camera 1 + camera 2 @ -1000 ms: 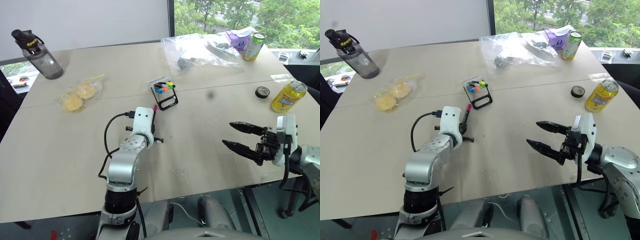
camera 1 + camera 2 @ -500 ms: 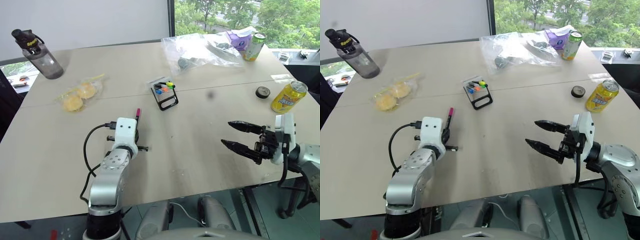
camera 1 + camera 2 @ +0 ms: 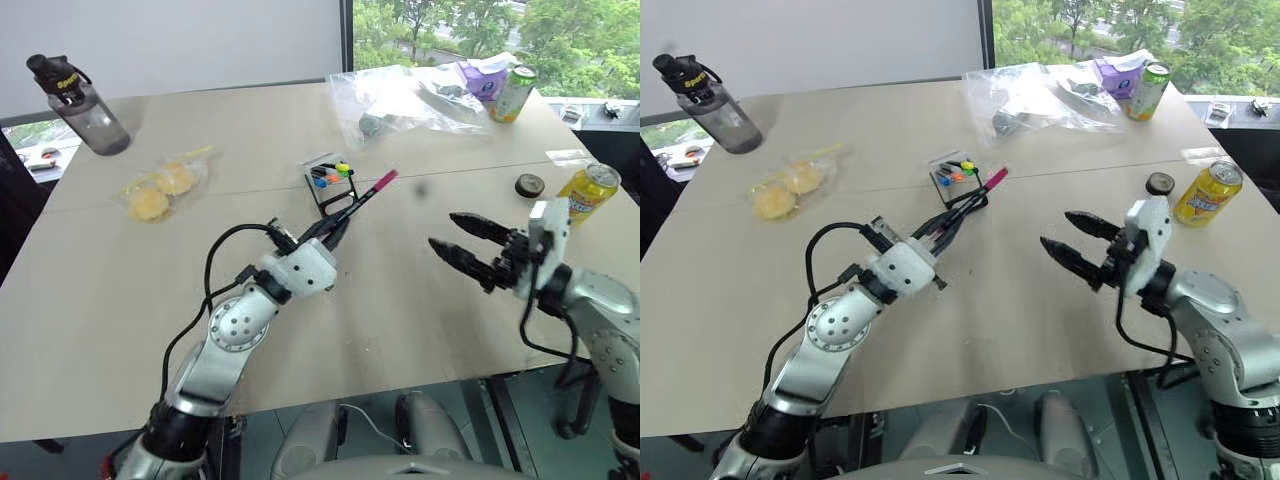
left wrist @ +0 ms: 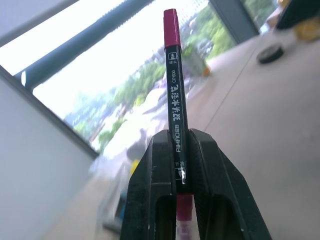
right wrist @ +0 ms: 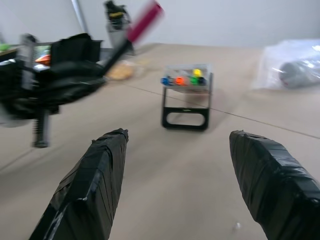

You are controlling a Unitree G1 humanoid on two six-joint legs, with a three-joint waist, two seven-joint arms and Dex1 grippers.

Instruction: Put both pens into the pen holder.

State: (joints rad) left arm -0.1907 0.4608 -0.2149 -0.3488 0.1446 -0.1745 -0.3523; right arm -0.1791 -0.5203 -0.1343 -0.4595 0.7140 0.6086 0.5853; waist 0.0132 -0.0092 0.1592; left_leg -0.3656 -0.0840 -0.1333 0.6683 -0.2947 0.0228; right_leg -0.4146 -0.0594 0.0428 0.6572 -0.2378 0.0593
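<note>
Magenta-capped pen (image 3: 362,197) sits pinched in the left gripper (image 3: 335,225), lifted above the beige table (image 3: 120,290), tip aimed toward two o'clock. Black pen holder (image 3: 330,187) stands just beyond at twelve. Right gripper (image 3: 462,243), fingers spread, hovers empty. Carrying step; next needs handing the pen over to the right gripper.

pen (image 4: 173,95): lower barrel hidden between left gripper (image 4: 181,165) fingers | pen holder (image 3: 331,188): front loop hidden behind pen | markers (image 5: 181,80): blurred

Magenta-capped black pen (image 4: 173,80); black pen holder (image 3: 331,193)
</note>
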